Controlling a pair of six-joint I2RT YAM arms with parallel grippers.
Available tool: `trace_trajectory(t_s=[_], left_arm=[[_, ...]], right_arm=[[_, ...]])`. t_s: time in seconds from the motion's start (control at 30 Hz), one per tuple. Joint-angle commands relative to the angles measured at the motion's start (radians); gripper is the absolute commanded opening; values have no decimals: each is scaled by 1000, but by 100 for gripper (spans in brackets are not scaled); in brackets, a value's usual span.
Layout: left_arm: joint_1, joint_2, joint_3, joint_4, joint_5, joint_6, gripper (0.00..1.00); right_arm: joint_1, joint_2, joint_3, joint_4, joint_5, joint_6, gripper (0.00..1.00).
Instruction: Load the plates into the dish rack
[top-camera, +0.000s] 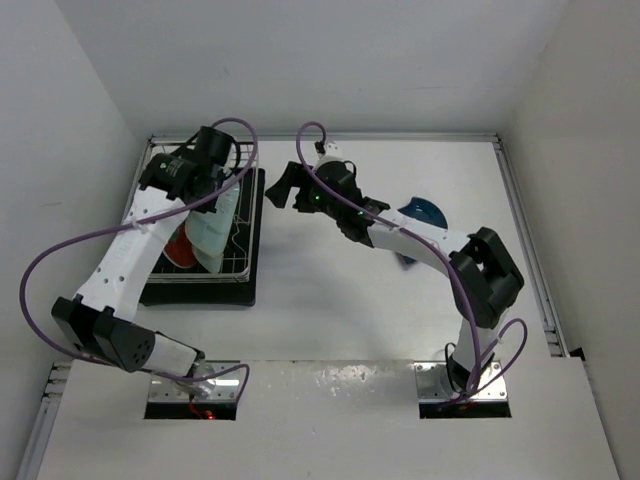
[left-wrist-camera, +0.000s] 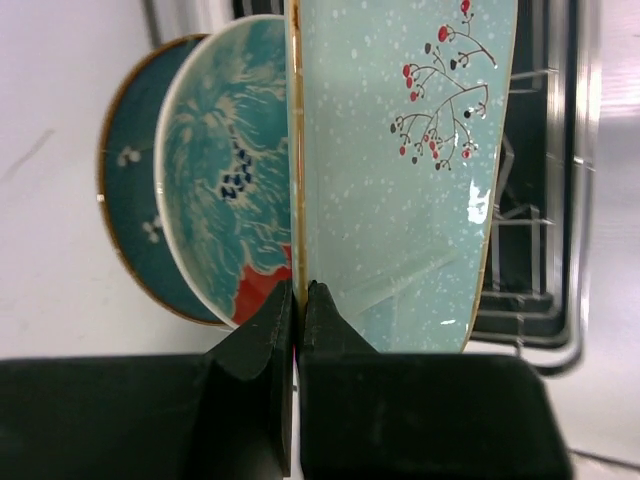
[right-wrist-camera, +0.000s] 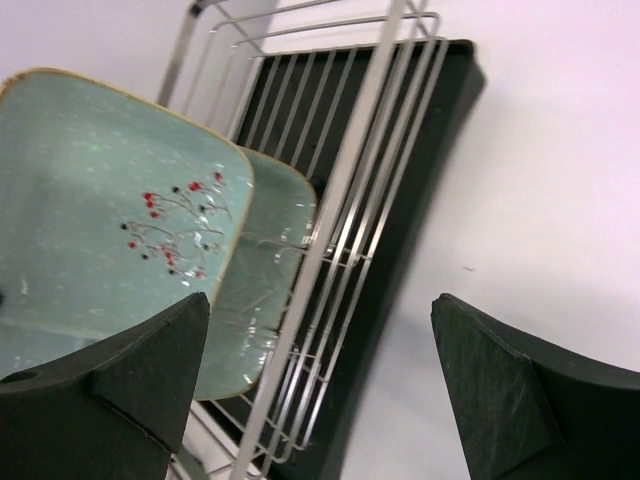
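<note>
Light: bright, even, overhead.
Shadows: faint, soft, on white tabletop (top-camera: 330, 300).
Glare: white spot, rt edge of pale mint glazed rectangular plate (left-wrist-camera: 400, 180).
Focus: wrist views soft-ish.

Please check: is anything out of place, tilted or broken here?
Only one thing: the dark-blue leaf plate lies on the table, right of the dish rack, partly hidden by the right arm. The other plates stand on edge in the rack; nothing looks broken or spilled.

Glossy glazed ceramic, speckled: mint plate (left-wrist-camera: 400, 200) in left claw (left-wrist-camera: 298, 292). Shiny bare metal: rack wire (right-wrist-camera: 340, 200) ahead of right claw (right-wrist-camera: 320, 310). Smooth black, plastic-looking: tray (right-wrist-camera: 440, 120) under wire.
</note>
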Motion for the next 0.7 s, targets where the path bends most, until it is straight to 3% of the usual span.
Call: trace_trajectory(t_s=[0.0,0.13,0.43,0.67], left_arm=[[-48,-10,-6,116,-282,-21,0],[-73,1,-28,134,-389,-32,0],[-125,20,-66,122,-329,-171,0],[-178,38,-163,153,-467,-191,0]], right_arm=[[13,-57,-11,-42,86,-45,91],[19,-84,-17,-80,123,-65,91],[25,-118,-40,-114,171,-73,91],[26,-129,-56,-125,194,-76,92]])
